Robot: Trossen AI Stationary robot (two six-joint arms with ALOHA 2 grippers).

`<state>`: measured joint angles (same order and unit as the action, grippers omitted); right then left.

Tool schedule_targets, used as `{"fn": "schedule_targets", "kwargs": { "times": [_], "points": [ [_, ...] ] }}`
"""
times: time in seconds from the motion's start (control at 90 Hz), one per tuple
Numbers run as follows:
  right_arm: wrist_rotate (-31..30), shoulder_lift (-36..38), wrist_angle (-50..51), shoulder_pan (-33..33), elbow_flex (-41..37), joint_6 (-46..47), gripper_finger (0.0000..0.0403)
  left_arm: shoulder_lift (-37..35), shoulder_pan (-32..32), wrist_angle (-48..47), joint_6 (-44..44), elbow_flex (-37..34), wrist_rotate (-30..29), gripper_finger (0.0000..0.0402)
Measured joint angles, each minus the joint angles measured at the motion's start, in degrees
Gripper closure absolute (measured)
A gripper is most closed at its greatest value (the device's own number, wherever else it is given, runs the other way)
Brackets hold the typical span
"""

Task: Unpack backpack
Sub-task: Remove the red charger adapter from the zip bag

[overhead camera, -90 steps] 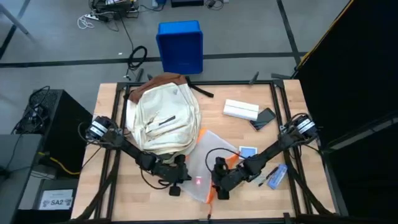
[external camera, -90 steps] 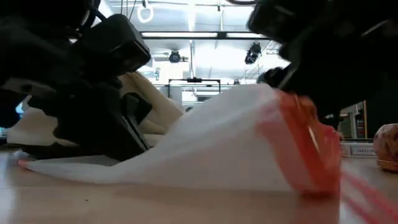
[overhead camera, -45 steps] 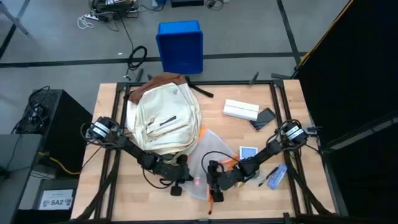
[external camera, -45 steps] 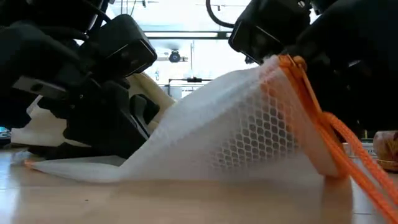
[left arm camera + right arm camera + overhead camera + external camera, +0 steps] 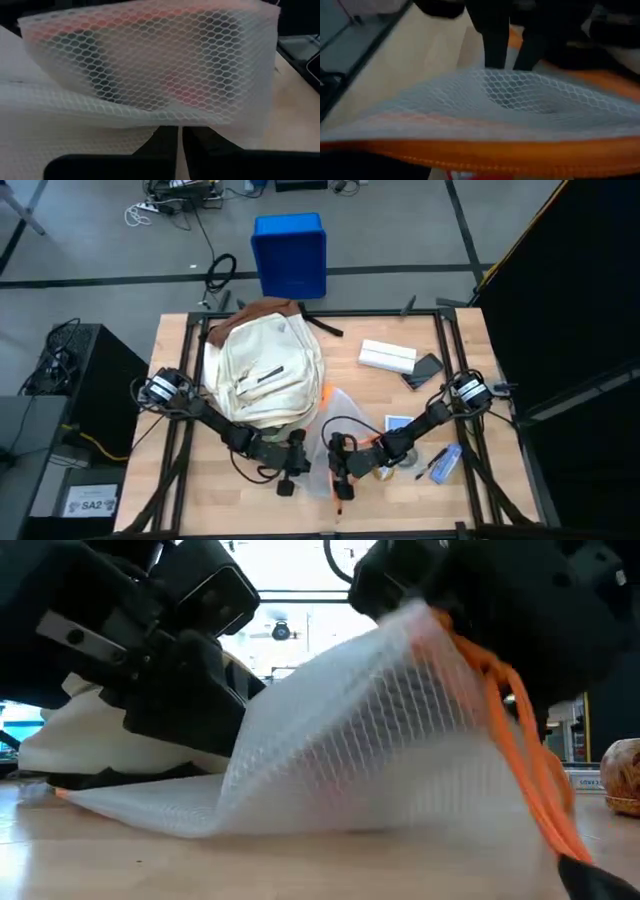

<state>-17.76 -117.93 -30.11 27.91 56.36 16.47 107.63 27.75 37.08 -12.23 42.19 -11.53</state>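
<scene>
Backpack (image 5: pixel 262 370) cream-white, brown-based, both jaws clamped onto mesh pouch (image 5: pixel 380 750) edges.

Off to the side there's a blue bin (image 5: pixel 290 254) on the floor past the table (image 5: pixel 175 370), with cables near it. On the wood: a white box (image 5: pixel 387 357), a dark phone (image 5: pixel 424 370) right beside it, a small blue card (image 5: pixel 398 424), and a clear mesh pouch with orange edging (image 5: pixel 400 750).

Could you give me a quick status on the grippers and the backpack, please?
Left gripper shut on mesh pouch; right gripper at pouch's orange edge, lifting it. Backpack lies behind them, untouched. Nothing blocking.
</scene>
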Motion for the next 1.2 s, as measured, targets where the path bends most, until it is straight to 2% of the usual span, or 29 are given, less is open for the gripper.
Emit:
{"fn": "schedule_targets", "kwargs": {
  "times": [0.356,0.678,1.011,1.2],
  "points": [
    [3.5,-0.1,4.9,0.6,0.0,-0.6,0.0133,0.0,0.0,-2.5,0.0,0.0,0.0,0.0402],
    [4.2,-0.1,4.0,0.7,0.0,-4.6,0.0259,0.0,0.0,-2.7,0.0,0.0,-0.2,0.0402],
    [6.1,1.9,5.4,2.8,-0.1,-3.8,0.026,-0.1,0.0,-8.0,-0.1,0.1,-0.4,0.0402],
    [6.1,6.8,14.6,5.2,-0.1,1.2,0.026,-0.2,0.0,-9.2,-0.2,0.2,-0.4,0.0402]
  ]
}}
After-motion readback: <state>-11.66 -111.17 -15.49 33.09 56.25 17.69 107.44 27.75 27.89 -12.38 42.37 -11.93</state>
